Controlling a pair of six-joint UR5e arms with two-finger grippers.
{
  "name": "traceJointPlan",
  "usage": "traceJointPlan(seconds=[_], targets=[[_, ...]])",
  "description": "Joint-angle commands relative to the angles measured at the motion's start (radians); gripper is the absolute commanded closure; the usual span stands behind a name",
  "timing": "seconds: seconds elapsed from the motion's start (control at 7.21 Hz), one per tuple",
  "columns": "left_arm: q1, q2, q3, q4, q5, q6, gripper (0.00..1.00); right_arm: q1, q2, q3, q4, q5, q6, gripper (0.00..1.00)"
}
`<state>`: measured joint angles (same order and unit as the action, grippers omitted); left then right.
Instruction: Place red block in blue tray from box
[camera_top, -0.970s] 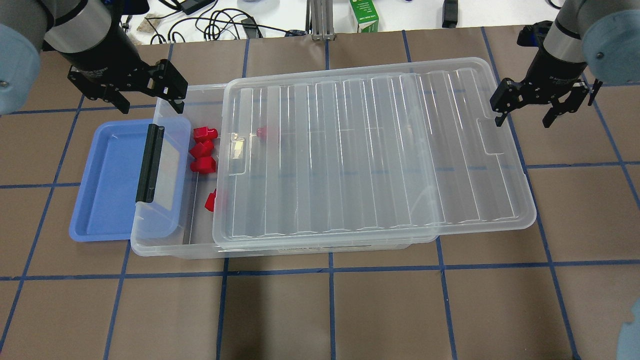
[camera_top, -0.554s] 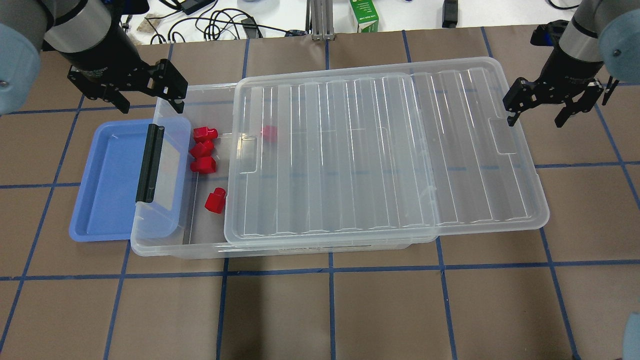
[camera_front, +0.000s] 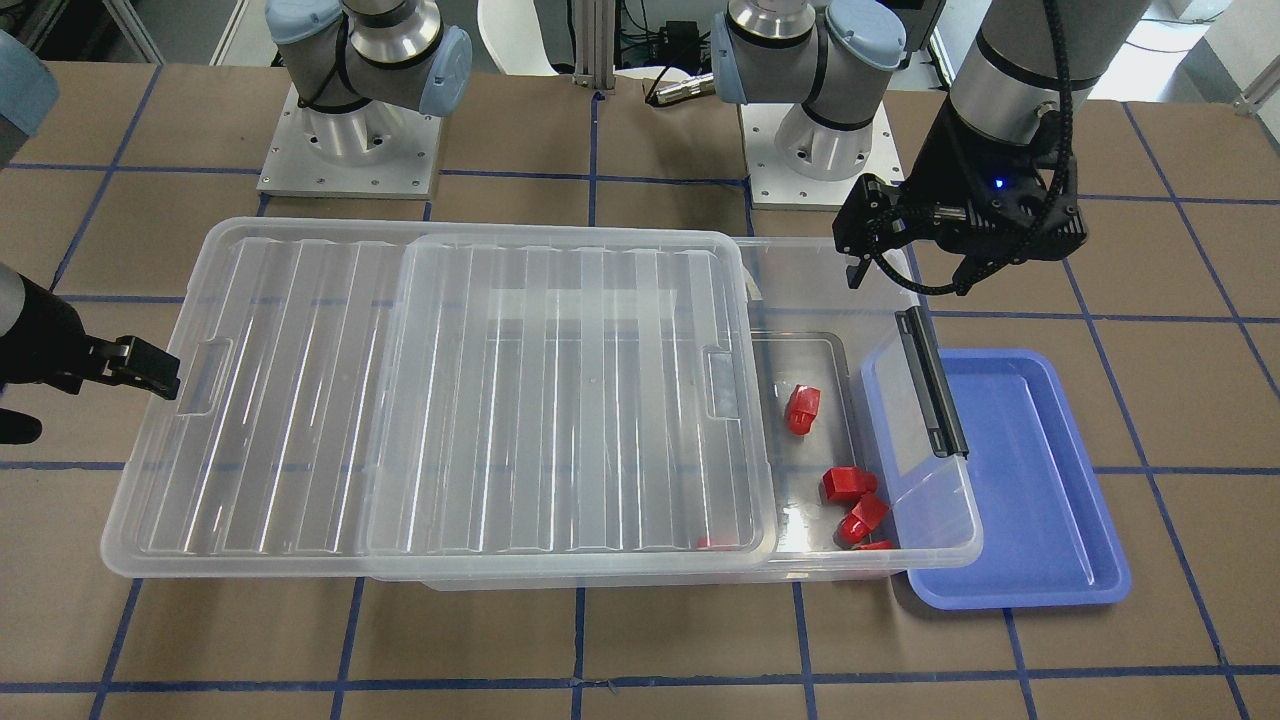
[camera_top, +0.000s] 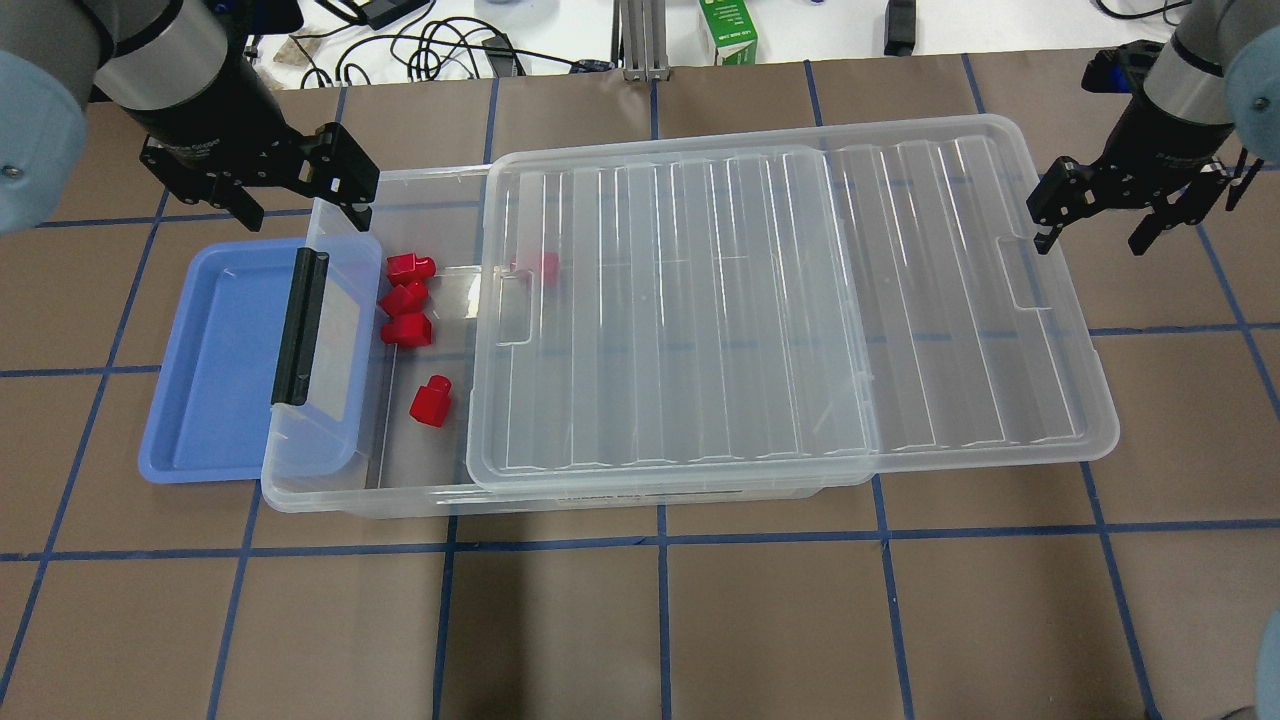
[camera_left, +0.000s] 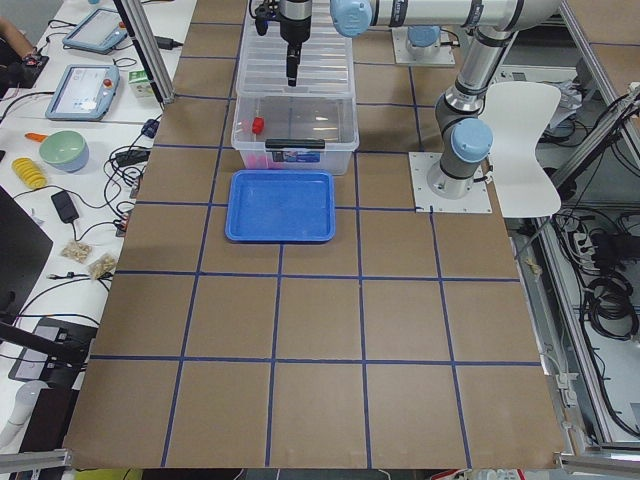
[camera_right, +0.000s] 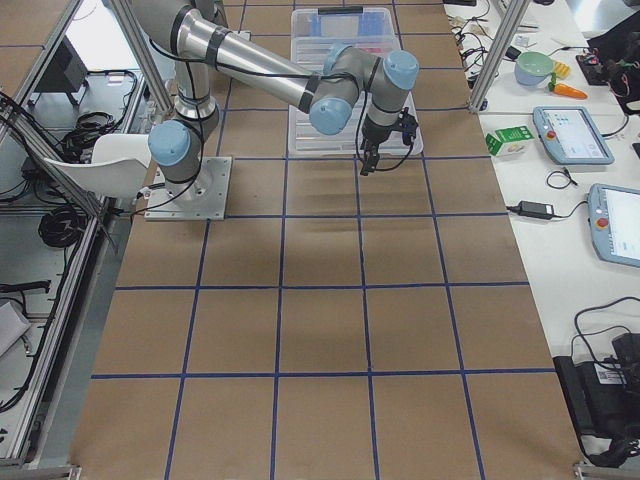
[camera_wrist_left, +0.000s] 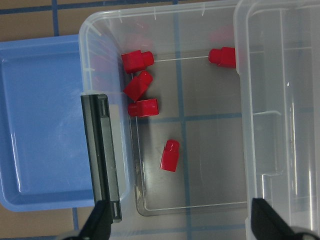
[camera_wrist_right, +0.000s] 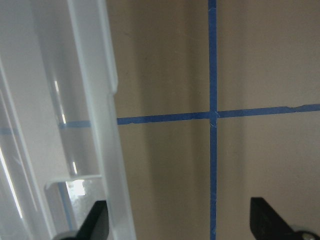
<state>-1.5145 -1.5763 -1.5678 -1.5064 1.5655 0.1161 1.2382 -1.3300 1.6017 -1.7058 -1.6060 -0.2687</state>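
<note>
Overhead view. The box (camera_top: 420, 455) lies lengthwise on the table (camera_top: 660, 620). Its ribbed lid (camera_top: 800, 300) rests offset toward the robot's right and leaves the latch end uncovered. Five red pieces lie on the exposed floor. The red block (camera_top: 432, 400) lies alone toward the near side, and three red pieces (camera_top: 405, 298) cluster beside the black latch bar (camera_top: 300, 325). A fifth piece (camera_top: 538, 266) sits at the lid's edge, apparently partly beneath it. The blue tray (camera_top: 215, 380) holds nothing, and its inner edge is overlapped by the box's latch end. The left gripper (camera_top: 300, 212) hovers over the box's far latch-end corner, jaws spread wide. The right gripper (camera_top: 1090, 240) has a finger on the lid's overhanging end, dragging the lid to the right, jaws likewise apart and holding nothing.
</note>
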Motion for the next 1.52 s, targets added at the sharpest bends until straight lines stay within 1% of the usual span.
traceJointPlan(seconds=[0.0, 0.55, 0.83, 0.97, 1.11, 1.25, 1.39], targets=[[-0.004, -0.001, -0.004, 0.0, 0.001, 0.005, 0.0, -0.002, 0.0, 0.001, 0.002, 0.0, -0.003, 0.0], [-0.004, -0.008, -0.006, 0.015, -0.007, 0.011, 0.0, 0.0, -0.009, 0.0, 0.005, 0.003, 0.0, 0.0], [0.008, -0.005, -0.009, 0.018, -0.009, 0.031, 0.0, 0.007, -0.046, 0.001, 0.011, 0.017, 0.006, 0.0], [0.01, -0.01, -0.024, 0.023, -0.009, 0.098, 0.0, 0.012, -0.081, 0.003, 0.021, 0.017, 0.011, 0.0], [0.014, -0.008, -0.072, 0.043, -0.005, 0.162, 0.0, 0.02, -0.113, 0.003, 0.038, 0.015, 0.013, 0.0], [0.017, -0.02, -0.169, 0.178, -0.007, 0.198, 0.0, 0.023, -0.164, 0.003, 0.099, 0.012, 0.014, 0.0], [0.019, -0.027, -0.305, 0.34, -0.009, 0.209, 0.0, 0.027, -0.228, 0.003, 0.151, 0.018, 0.017, 0.0]])
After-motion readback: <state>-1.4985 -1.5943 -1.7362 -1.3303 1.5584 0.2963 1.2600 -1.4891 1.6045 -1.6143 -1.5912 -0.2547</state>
